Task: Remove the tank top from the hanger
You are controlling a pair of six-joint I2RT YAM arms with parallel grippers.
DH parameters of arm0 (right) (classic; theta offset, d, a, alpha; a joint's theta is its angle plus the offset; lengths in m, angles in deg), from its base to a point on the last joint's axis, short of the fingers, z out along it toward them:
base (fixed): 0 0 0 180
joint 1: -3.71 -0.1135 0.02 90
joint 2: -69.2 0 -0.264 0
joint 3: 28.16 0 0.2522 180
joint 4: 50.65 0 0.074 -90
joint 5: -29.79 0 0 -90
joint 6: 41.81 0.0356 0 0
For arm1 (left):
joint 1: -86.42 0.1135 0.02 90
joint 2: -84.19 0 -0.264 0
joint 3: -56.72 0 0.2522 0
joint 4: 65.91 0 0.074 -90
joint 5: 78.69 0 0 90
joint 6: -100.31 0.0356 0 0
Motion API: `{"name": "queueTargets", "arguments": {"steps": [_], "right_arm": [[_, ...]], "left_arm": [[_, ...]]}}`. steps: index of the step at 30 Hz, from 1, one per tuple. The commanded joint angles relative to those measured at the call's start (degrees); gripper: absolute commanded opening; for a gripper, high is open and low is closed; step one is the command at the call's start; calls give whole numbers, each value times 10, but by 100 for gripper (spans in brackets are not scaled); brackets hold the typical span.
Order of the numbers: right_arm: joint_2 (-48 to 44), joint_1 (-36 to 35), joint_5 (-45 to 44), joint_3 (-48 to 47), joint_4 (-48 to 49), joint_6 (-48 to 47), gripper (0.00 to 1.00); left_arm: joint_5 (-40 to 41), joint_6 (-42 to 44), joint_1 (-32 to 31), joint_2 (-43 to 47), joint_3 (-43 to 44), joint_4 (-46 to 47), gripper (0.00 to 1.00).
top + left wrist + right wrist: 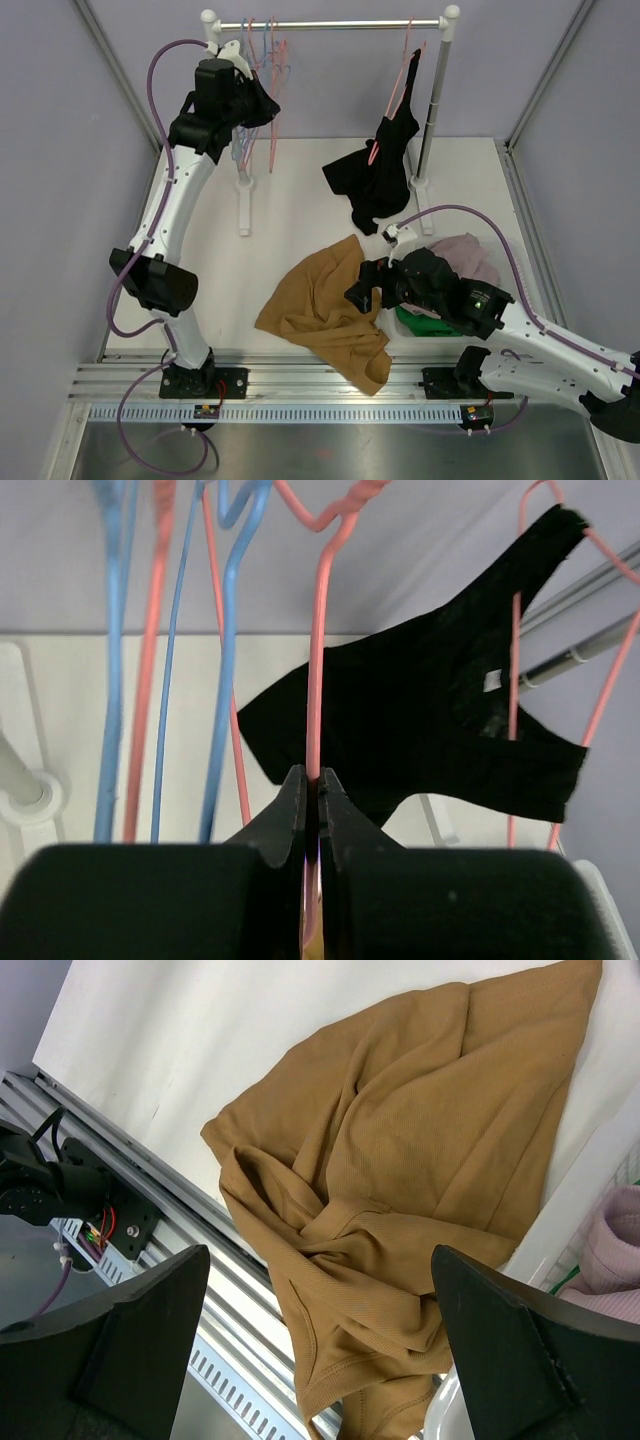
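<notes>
Our left gripper (312, 780) clenches a pink hanger (318, 660); the black tank top (420, 720) hangs farther along the rail (330, 23). Our right gripper (320, 1260) gapes over a tan shirt (420, 1110).

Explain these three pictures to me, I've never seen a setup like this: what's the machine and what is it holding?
These are two white robot arms bolted to a table, each ending in a two-finger gripper. One picture looks down from above; the other two come from cameras on the wrists. The left gripper is shut on a pink wire hanger on the metal clothes rail. The right gripper is open, empty, above a crumpled tan shirt on the white table. The black tank top hangs on a second pink hanger at the rail's other end.
</notes>
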State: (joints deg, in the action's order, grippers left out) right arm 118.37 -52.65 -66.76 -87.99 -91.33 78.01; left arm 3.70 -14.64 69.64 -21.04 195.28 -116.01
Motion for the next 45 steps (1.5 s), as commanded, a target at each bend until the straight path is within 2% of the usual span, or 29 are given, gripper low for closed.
{"name": "queueTargets", "arguments": {"steps": [1,8,12,16,19,23,26,27,32,35,40,45], "right_arm": [[7,-5,3,-1,13,-3,99],[44,-4,21,-8,30,-10,99],[65,-4,34,-10,38,-13,99],[72,-5,30,-15,37,-15,100],[73,-4,24,-17,31,-18,99],[70,-4,8,-19,24,-21,100],[72,-5,-5,-17,19,-33,100],[80,-4,-4,-18,19,-42,100],[157,-4,31,-38,13,-55,100],[220,-11,47,-54,14,-62,99],[312,-36,8,-81,17,-71,99],[406,-57,1,-111,22,-83,100]], "left_arm": [[-13,-13,9,44,-58,34,0],[-21,-13,13,50,-39,14,0],[-29,-12,13,48,-17,3,15],[-55,-20,13,60,-20,7,36],[-76,-30,13,73,-28,15,47],[-100,-41,13,130,-78,40,67],[-107,-39,13,168,-104,49,76],[-106,-36,13,199,-120,48,99],[-81,-16,13,307,-193,38,99],[-62,-5,13,399,-274,31,99],[-28,14,13,579,-470,35,99],[15,43,13,711,-612,28,99]]}}
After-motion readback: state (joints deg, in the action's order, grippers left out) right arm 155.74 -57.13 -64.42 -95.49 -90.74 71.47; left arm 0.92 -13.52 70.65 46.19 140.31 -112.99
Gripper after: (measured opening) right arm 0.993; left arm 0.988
